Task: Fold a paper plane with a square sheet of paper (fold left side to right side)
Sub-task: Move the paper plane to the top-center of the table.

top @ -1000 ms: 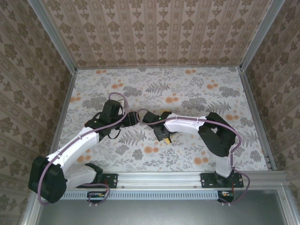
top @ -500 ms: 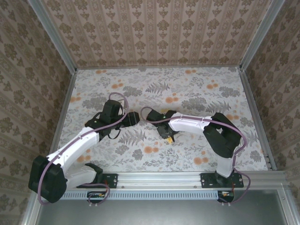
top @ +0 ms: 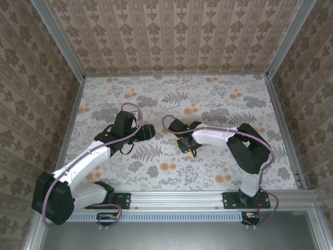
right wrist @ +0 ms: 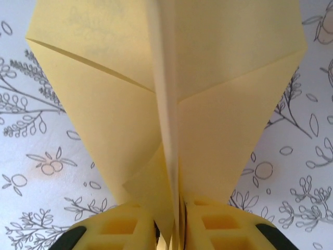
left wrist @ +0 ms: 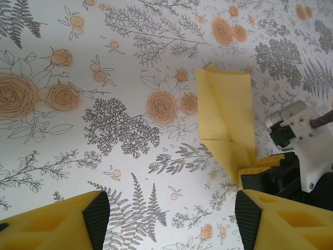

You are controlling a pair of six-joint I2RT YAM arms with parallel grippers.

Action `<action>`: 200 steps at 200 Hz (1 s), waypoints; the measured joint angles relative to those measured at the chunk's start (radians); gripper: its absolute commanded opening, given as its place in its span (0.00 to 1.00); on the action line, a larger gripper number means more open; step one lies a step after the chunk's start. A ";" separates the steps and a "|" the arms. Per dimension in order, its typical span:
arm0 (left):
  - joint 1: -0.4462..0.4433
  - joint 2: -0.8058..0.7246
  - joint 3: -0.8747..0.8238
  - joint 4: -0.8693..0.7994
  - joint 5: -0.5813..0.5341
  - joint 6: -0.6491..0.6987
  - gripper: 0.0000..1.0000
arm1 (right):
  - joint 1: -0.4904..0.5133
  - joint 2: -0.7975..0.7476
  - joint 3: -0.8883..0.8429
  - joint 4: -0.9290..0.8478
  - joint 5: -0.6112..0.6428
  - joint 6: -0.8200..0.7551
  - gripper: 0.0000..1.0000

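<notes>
Right gripper (right wrist: 174, 221) is seen pinched shut on the centre fold of the yellow matte paper plane (right wrist: 223, 104), near its pointed end, its wings spread over the white floral-printed cloth (left wrist: 78, 135). Left gripper (left wrist: 171, 219) is held wide apart over the cloth beside the plane, with nothing in it. The left-to-right fold is judged to be in hand. Next, the halves would need to be aligned and the crease pressed flat. No brand, label or writing can be read.

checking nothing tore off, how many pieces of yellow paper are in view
1. The folded yellow paper is near the middle of the table, its narrow end clamped in the right gripper. The right arm covers part of it from above, so a small scrap could be hidden.
</notes>
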 measured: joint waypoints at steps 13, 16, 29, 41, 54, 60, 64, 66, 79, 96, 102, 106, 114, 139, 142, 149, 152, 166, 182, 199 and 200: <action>0.000 0.002 0.000 -0.002 0.000 0.000 0.68 | -0.013 -0.003 -0.003 0.012 -0.015 -0.001 0.13; 0.000 0.002 0.000 -0.002 0.000 0.000 0.68 | -0.017 -0.004 -0.005 0.017 -0.021 0.001 0.13; 0.000 0.006 0.000 -0.003 0.000 0.000 0.69 | -0.033 -0.009 -0.008 0.027 -0.036 0.000 0.10; 0.000 0.008 0.000 -0.006 0.000 0.000 0.70 | -0.051 -0.015 -0.008 0.032 -0.053 -0.004 0.07; 0.000 0.011 0.000 -0.009 0.004 0.006 0.74 | -0.077 -0.026 -0.008 0.040 -0.073 -0.006 0.06; 0.000 0.011 0.000 -0.010 0.005 0.011 0.76 | -0.092 -0.031 -0.008 0.045 -0.084 -0.008 0.06; 0.000 0.011 0.000 -0.010 0.006 0.011 0.77 | -0.103 -0.034 -0.007 0.047 -0.092 -0.008 0.07; 0.000 0.011 0.000 -0.011 0.007 0.013 0.78 | -0.108 -0.035 -0.007 0.047 -0.095 -0.009 0.07; 0.000 0.011 0.003 -0.013 0.009 0.022 0.82 | -0.149 -0.040 0.008 0.045 -0.114 -0.020 0.08; 0.000 0.011 0.011 -0.015 0.007 0.034 0.85 | -0.204 -0.036 0.063 0.029 -0.129 -0.033 0.08; 0.000 0.011 0.015 -0.016 0.007 0.037 0.85 | -0.222 -0.032 0.094 0.019 -0.129 -0.041 0.08; 0.000 0.011 0.017 -0.015 0.007 0.038 0.85 | -0.232 -0.028 0.112 0.016 -0.129 -0.045 0.08; 0.000 0.011 0.021 -0.015 0.007 0.041 0.85 | -0.255 -0.015 0.156 0.015 -0.130 -0.055 0.08; 0.000 0.011 0.023 -0.016 0.007 0.045 0.86 | -0.310 0.048 0.267 0.016 -0.136 -0.077 0.09; 0.000 0.011 0.023 -0.017 0.007 0.045 0.86 | -0.317 0.062 0.280 0.015 -0.138 -0.080 0.09; 0.000 0.011 0.023 -0.017 0.007 0.046 0.86 | -0.327 0.087 0.306 0.013 -0.143 -0.085 0.09; 0.001 0.011 0.023 -0.017 0.007 0.046 0.86 | -0.332 0.101 0.319 0.011 -0.145 -0.088 0.09; 0.001 0.011 0.023 -0.017 0.007 0.050 0.86 | -0.348 0.164 0.374 -0.002 -0.151 -0.103 0.09; 0.001 0.011 0.024 -0.021 0.007 0.053 0.86 | -0.356 0.232 0.428 -0.025 -0.151 -0.113 0.09; 0.002 0.011 0.025 -0.027 0.007 0.053 0.86 | -0.356 0.283 0.465 -0.048 -0.152 -0.121 0.10; 0.002 0.011 0.025 -0.027 0.007 0.053 0.86 | -0.356 0.285 0.465 -0.049 -0.152 -0.121 0.10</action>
